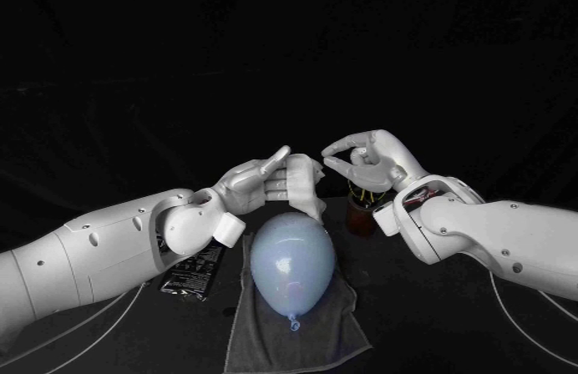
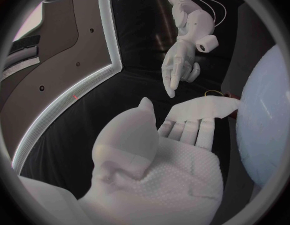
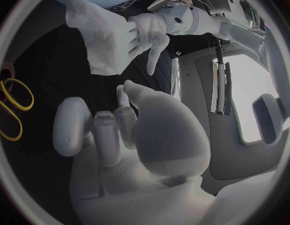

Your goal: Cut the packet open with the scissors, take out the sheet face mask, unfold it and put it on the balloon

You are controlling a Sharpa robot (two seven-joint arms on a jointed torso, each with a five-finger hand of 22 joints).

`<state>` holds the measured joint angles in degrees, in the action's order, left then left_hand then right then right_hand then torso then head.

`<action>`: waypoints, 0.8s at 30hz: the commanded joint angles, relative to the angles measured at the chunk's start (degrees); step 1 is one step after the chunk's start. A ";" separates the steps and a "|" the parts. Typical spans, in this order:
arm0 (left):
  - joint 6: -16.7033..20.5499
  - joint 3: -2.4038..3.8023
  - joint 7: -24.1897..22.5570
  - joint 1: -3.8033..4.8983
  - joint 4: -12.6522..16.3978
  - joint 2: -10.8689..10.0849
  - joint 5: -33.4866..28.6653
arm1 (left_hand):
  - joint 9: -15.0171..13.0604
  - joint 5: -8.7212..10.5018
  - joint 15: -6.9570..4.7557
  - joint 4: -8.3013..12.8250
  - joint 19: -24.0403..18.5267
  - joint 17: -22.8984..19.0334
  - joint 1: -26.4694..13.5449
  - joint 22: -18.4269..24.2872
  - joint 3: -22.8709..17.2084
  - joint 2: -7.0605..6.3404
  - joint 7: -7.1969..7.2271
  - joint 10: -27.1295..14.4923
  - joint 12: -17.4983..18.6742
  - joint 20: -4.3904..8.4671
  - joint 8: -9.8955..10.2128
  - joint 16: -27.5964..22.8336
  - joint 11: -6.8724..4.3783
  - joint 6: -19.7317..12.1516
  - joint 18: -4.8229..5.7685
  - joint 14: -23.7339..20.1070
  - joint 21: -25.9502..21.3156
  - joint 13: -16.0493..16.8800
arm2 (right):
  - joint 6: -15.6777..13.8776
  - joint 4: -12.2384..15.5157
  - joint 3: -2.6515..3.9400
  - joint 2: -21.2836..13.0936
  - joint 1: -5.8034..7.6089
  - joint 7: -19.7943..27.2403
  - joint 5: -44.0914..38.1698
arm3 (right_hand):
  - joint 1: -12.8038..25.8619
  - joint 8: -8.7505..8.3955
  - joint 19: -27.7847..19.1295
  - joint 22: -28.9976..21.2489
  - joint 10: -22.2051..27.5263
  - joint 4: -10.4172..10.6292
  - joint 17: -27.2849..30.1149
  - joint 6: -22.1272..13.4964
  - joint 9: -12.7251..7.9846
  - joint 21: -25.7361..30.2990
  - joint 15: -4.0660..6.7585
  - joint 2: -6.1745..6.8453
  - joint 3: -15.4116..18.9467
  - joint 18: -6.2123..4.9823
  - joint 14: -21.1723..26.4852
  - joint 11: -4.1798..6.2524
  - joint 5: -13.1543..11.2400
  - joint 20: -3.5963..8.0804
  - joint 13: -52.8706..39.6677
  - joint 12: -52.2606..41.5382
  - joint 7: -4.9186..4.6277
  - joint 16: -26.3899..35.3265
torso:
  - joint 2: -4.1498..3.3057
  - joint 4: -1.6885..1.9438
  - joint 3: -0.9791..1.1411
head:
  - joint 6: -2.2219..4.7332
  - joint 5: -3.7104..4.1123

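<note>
A pale blue balloon (image 1: 291, 259) lies on a grey towel (image 1: 301, 336) in the head view. Just above its far end my left hand (image 1: 247, 189) holds the white sheet mask (image 1: 304, 187), which hangs from its fingers against the balloon's top. The left wrist view shows the mask (image 2: 207, 105) draped over my left fingertips beside the balloon (image 2: 267, 130). My right hand (image 1: 367, 164) hovers a little to the right of the mask, fingers half bent, holding nothing. From the right wrist I see the mask (image 3: 98, 35) hanging from the left hand (image 3: 147, 32).
The black packet (image 1: 193, 274) lies on the table under my left forearm, left of the towel. Yellow-handled scissors (image 3: 10, 107) stand in a dark reddish cup on the black table behind my right hand.
</note>
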<state>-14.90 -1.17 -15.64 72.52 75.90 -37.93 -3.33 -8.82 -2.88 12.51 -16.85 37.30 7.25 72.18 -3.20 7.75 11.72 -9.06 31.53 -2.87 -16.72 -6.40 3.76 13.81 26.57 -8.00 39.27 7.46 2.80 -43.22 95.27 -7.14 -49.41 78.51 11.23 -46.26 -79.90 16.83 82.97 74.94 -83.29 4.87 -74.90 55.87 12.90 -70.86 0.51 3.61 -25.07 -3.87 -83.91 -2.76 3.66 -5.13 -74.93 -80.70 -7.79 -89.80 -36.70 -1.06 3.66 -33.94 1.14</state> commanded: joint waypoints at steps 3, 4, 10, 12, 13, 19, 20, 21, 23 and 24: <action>1.20 0.06 -1.01 0.04 0.40 -0.08 -1.42 | 0.17 0.12 0.39 0.01 -3.60 -0.70 -3.32 0.29 3.51 0.06 -3.10 -3.15 0.38 -0.04 0.35 -0.68 -1.02 -0.99 0.91 -3.43 -1.20 -0.22 | 0.02 0.41 0.02 -0.35 -0.47 2.35 -3.14 | -0.11 -0.09 0.19 10.13 0.05 -0.90 -15.10 -0.12 -0.05 -0.03 0.20 0.71 -0.32 0.16 -6.09 -0.35 0.23 -0.08 -6.29 0.21 -0.08 -0.20 | -0.01 -0.02 -0.03 | -0.26 0.03; 1.35 0.06 -1.02 0.04 0.44 -0.09 -1.46 | 0.23 0.11 0.57 0.02 -4.03 -0.81 -3.59 0.31 3.98 0.21 -3.12 -4.06 0.45 -0.04 0.42 -0.72 -1.44 -1.24 1.02 -4.01 -1.34 -0.29 | 0.06 0.47 0.01 -0.41 -0.59 2.47 -3.67 | -0.11 -0.09 0.19 10.13 0.05 -0.90 -15.10 -0.12 -0.05 -0.03 0.20 0.71 -0.32 0.16 -6.09 -0.35 0.23 -0.08 -6.29 0.21 -0.08 -0.20 | -0.02 -0.01 -0.02 | -0.30 0.02; 2.11 0.06 -1.46 0.04 0.58 -0.08 -1.81 | 0.31 0.08 1.68 0.11 -6.95 -1.80 -3.68 0.48 6.87 1.50 -2.88 -7.23 0.51 -0.08 0.56 -0.93 -2.90 -2.09 1.90 -9.03 -2.25 -0.39 | 0.32 0.61 -0.01 -0.51 -1.10 2.73 -6.55 | -0.19 -0.02 0.21 10.15 0.11 -1.56 -15.10 0.06 -0.05 -0.11 0.20 0.97 -0.68 0.17 -6.09 -0.35 0.05 -0.09 -6.22 0.31 -0.08 -0.20 | 0.02 0.01 -0.03 | -0.49 0.08; 2.50 0.07 -1.84 0.04 0.65 -0.03 -2.12 | 0.35 0.11 1.88 0.11 -7.20 -2.01 -3.43 0.48 7.41 1.77 -2.89 -7.74 0.56 -0.04 0.61 -1.04 -3.06 -2.36 2.07 -10.14 -2.36 -0.43 | 0.38 0.68 -0.02 -0.52 -1.26 2.75 -7.82 | -0.22 0.01 0.17 10.13 0.11 -1.83 -15.10 0.15 -0.04 -0.02 0.20 1.04 -0.84 0.15 -6.09 -0.34 -0.03 -0.09 -6.22 0.31 -0.08 -0.20 | -0.01 0.01 -0.03 | -0.62 0.18; 2.66 0.08 -2.06 0.04 0.67 0.00 -2.23 | 0.37 0.11 1.93 0.11 -7.34 -2.08 -3.35 0.49 7.58 1.86 -2.87 -7.91 0.58 -0.04 0.63 -1.06 -3.09 -2.46 2.13 -10.51 -2.40 -0.44 | 0.39 0.72 -0.02 -0.53 -1.32 2.75 -8.34 | -0.25 0.02 0.17 10.13 0.14 -1.96 -15.10 0.17 -0.05 -0.04 0.20 1.08 -0.91 0.16 -6.09 -0.34 -0.05 -0.09 -6.18 0.35 -0.07 -0.20 | -0.02 0.00 -0.04 | -0.64 0.21; 3.36 0.12 -3.10 0.04 0.48 0.30 -3.19 | 0.34 0.10 2.06 0.17 -7.73 -2.20 -2.92 0.52 7.93 2.20 -2.92 -8.11 0.57 -0.05 0.62 -1.08 -3.20 -2.50 2.34 -11.15 -2.55 -0.44 | 0.39 0.84 -0.04 -0.58 -1.55 2.68 -10.38 | -0.35 0.08 0.19 10.16 0.09 -2.42 -15.10 0.31 -0.04 -0.15 0.21 1.21 -1.17 0.18 -6.09 -0.33 -0.07 -0.09 -6.24 0.30 -0.06 -0.20 | -0.05 -0.03 -0.06 | -0.75 0.37; 3.48 0.14 -3.26 0.04 0.38 0.37 -3.54 | 0.34 0.10 2.07 0.19 -7.78 -2.20 -2.72 0.51 8.01 2.34 -2.98 -8.09 0.55 -0.04 0.61 -1.05 -3.16 -2.52 2.40 -11.16 -2.57 -0.43 | 0.38 0.84 -0.05 -0.58 -1.60 2.64 -10.82 | -0.37 0.09 0.20 10.17 0.10 -2.52 -15.10 0.34 -0.04 -0.18 0.22 1.23 -1.24 0.18 -6.09 -0.32 -0.07 -0.08 -6.23 0.31 -0.06 -0.20 | -0.07 -0.03 -0.06 | -0.78 0.40; 3.54 0.15 -3.36 0.04 0.31 0.43 -3.82 | 0.34 0.10 2.07 0.19 -7.78 -2.20 -2.72 0.51 8.01 2.34 -2.98 -8.09 0.55 -0.04 0.61 -1.05 -3.16 -2.52 2.40 -11.16 -2.57 -0.43 | 0.38 0.83 -0.05 -0.57 -1.64 2.61 -11.18 | -0.39 0.12 0.21 10.18 0.10 -2.67 -15.10 0.40 -0.04 -0.22 0.22 1.26 -1.33 0.19 -6.09 -0.32 -0.07 -0.08 -6.22 0.33 -0.05 -0.20 | -0.05 -0.02 -0.04 | -0.85 0.44; 3.69 0.20 -3.59 0.05 0.13 0.54 -4.40 | 0.32 0.10 2.04 0.22 -7.55 -2.16 -2.33 0.47 8.14 2.58 -3.16 -7.91 0.50 -0.02 0.59 -0.95 -2.99 -2.54 2.43 -10.95 -2.53 -0.40 | 0.36 0.81 -0.06 -0.55 -1.77 2.51 -11.94 | -0.39 0.12 0.21 10.18 0.10 -2.67 -15.10 0.40 -0.04 -0.22 0.22 1.26 -1.33 0.19 -6.09 -0.32 -0.07 -0.08 -6.22 0.33 -0.05 -0.20 | -0.09 -0.01 -0.02 | -0.93 0.43; 3.79 0.23 -3.71 0.05 0.04 0.59 -4.76 | 0.32 0.10 2.04 0.22 -7.55 -2.16 -2.33 0.47 8.14 2.58 -3.16 -7.91 0.50 -0.02 0.59 -0.95 -2.99 -2.54 2.43 -10.95 -2.53 -0.40 | 0.35 0.79 -0.07 -0.54 -1.83 2.47 -12.23 | -0.39 0.12 0.21 10.18 0.10 -2.67 -15.10 0.40 -0.04 -0.22 0.22 1.26 -1.33 0.19 -6.09 -0.32 -0.07 -0.08 -6.22 0.33 -0.05 -0.20 | -0.08 0.00 -0.02 | -0.94 0.43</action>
<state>-11.89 -1.07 -17.30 72.50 76.00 -37.52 -5.97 -8.50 -2.88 14.46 -16.60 30.09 5.13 69.76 -2.78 15.57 13.96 -9.02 23.65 -2.61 -16.79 -6.09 2.87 10.55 24.44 -6.16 28.55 5.25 2.46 -43.18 96.00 -7.22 -49.97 76.76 13.07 -55.00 -80.31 16.84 82.95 74.95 -83.27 2.44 -74.95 55.87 12.88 -70.84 0.50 4.46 -26.41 -3.87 -83.90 -2.76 3.66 -5.14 -74.95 -80.62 -7.77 -89.80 -36.75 -1.08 3.61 -34.80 1.57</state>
